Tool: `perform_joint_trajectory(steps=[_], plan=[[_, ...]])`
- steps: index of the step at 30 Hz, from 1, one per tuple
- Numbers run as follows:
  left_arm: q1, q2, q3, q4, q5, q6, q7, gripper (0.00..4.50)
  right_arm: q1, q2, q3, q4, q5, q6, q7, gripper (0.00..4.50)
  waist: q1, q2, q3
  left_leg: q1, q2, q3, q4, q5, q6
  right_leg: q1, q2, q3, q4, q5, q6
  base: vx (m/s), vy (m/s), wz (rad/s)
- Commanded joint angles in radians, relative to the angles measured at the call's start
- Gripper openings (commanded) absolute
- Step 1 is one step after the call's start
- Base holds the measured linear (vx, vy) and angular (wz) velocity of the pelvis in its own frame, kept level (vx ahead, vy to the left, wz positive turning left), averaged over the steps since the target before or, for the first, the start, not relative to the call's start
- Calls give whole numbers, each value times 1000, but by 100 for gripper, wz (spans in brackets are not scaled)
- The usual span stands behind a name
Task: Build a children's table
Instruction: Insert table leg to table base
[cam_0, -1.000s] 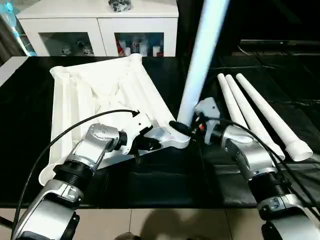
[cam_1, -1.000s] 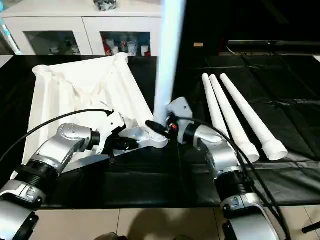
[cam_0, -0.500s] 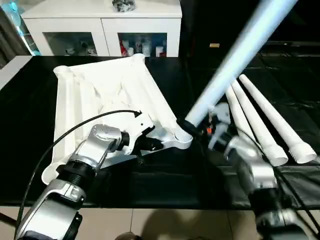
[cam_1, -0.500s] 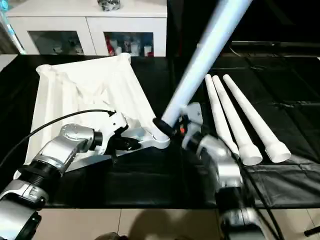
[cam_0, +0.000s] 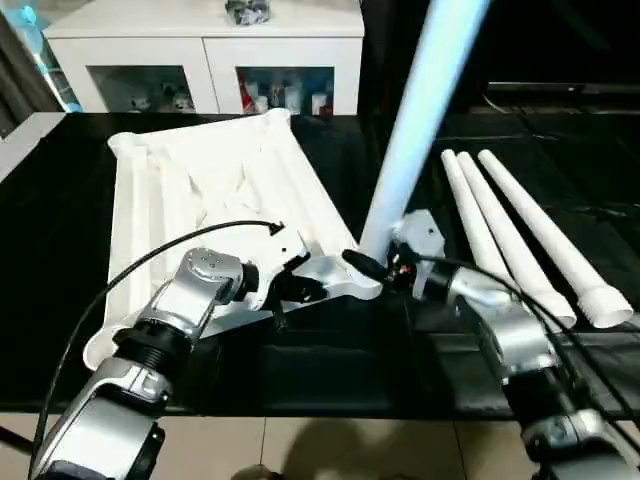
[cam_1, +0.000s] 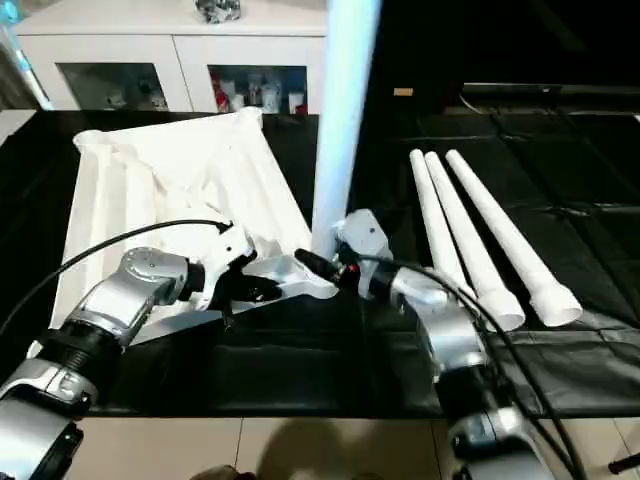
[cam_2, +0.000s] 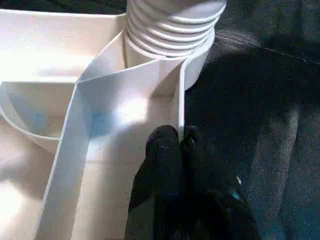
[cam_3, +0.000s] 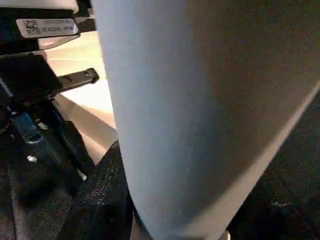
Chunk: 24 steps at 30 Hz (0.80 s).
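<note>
The white table top (cam_0: 200, 180) lies upside down on the black cover, ribs up. My left gripper (cam_2: 179, 142) is shut on the thin rim wall beside the near right corner socket (cam_0: 352, 281). One white leg (cam_0: 415, 110) stands almost upright in that socket, and its threaded end (cam_2: 172, 20) sits in the socket's mouth. My right gripper (cam_0: 374, 263) is shut around the leg's base, with a black finger (cam_3: 100, 200) against the tube. Three more legs (cam_0: 520, 230) lie side by side to the right.
A white cabinet (cam_0: 210, 40) with glass doors stands behind the table. The black cover (cam_0: 330, 370) reaches the near table edge, with pale floor below. A black cable loops over my left forearm (cam_0: 190, 290).
Half a second ago the leg leaned far to the right; it has swung back to nearly upright, as it stood one second ago. My right arm moved with it. The left gripper kept its hold.
</note>
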Motion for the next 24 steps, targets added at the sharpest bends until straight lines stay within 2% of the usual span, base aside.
perform_joint_trajectory(steps=[1,4,8,9,12,14,16,24], plan=[[-16,17,4,-38,0,-14,-17,0,15,11,43,81,-10,29,51,194,3,-11,-60,18,76,-32,-76,-289,36,40,-101,50,-90,-348,-216,0,0,0],[-12,31,-1,-58,-5,-22,-55,0,-3,2,34,110,2,18,91,194,0,-11,-63,16,78,-32,-76,-271,40,42,-101,50,-85,-307,-224,0,0,0],[-12,35,-13,-62,2,-29,-74,0,-5,-14,67,122,-24,-10,145,194,3,-7,-64,17,78,-29,-74,-253,52,42,-98,49,-81,-257,-241,0,0,0],[-12,35,-16,-62,3,-30,-77,0,-4,-15,74,122,-28,-14,153,194,5,-4,-63,18,78,-29,-74,-256,53,41,-98,49,-82,-258,-244,0,0,0],[-11,34,-25,-62,7,-36,-85,0,-3,-17,85,121,-32,-23,171,194,6,-7,-62,18,78,-29,-75,-266,48,42,-99,49,-83,-275,-242,0,0,0],[-8,35,-36,-67,11,-43,-105,0,-3,-17,96,129,-33,-38,205,194,6,-3,-61,20,78,-30,-76,-285,42,41,-99,49,-85,-298,-240,0,0,0],[-8,38,-45,-68,15,-48,-120,0,-1,-19,101,132,-37,-47,217,194,7,-4,-62,19,79,-30,-77,-282,40,42,-99,50,-84,-290,-239,0,0,0],[-23,36,-54,-33,27,-67,-128,0,3,-9,93,143,-37,-53,224,194,8,-3,-61,22,80,-31,-80,-307,31,39,-98,49,-85,-309,-240,0,0,0]])
